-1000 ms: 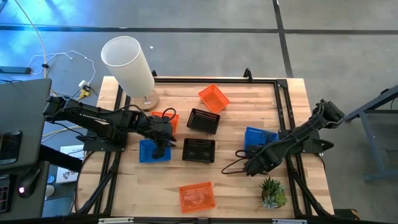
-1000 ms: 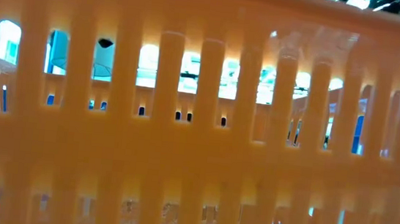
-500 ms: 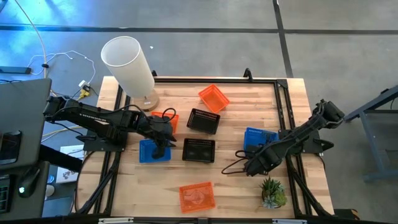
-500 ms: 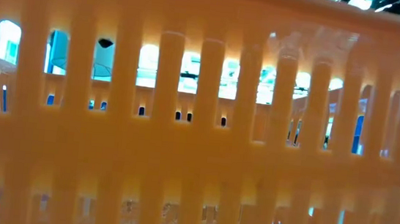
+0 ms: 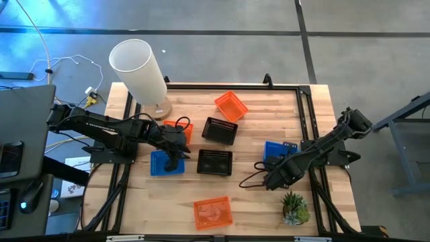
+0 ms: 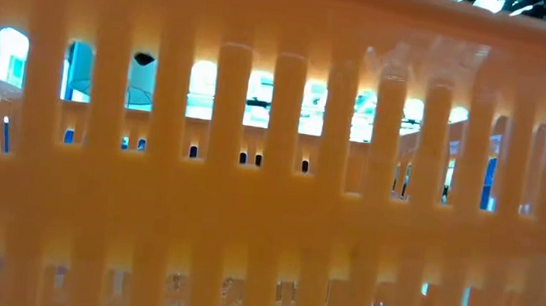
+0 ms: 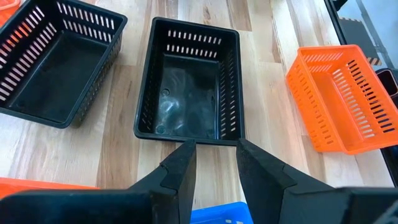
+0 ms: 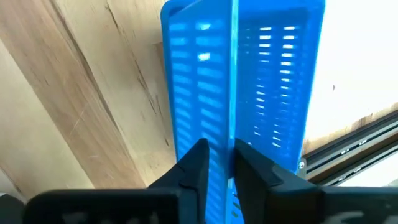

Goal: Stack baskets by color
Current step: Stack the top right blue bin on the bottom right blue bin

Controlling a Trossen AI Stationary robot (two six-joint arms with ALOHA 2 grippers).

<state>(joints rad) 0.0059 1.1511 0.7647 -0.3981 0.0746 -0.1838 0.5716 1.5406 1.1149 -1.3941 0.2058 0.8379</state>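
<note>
Wooden table (image 5: 248, 195): right gripper (image 8: 219, 163) jaws straddle blue basket (image 8: 249, 81) wall; left gripper (image 7: 214, 163) parted.

Two baskets (image 5: 218, 131) (image 5: 215, 162) mid-table, one behind the other; potted plant (image 5: 294, 208) at front right corner; white cylinder (image 5: 140, 70) at back left; another basket (image 5: 212, 212) at front edge.

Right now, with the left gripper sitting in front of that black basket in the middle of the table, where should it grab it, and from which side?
Probably the near short wall of the black basket, at its rim. The left gripper is open and in front of that wall, so after about a quarter turn it could come down from above, one finger inside and one outside. The basket sits upright and empty, apart from the other black basket and the orange basket, so nothing blocks that edge.
</note>
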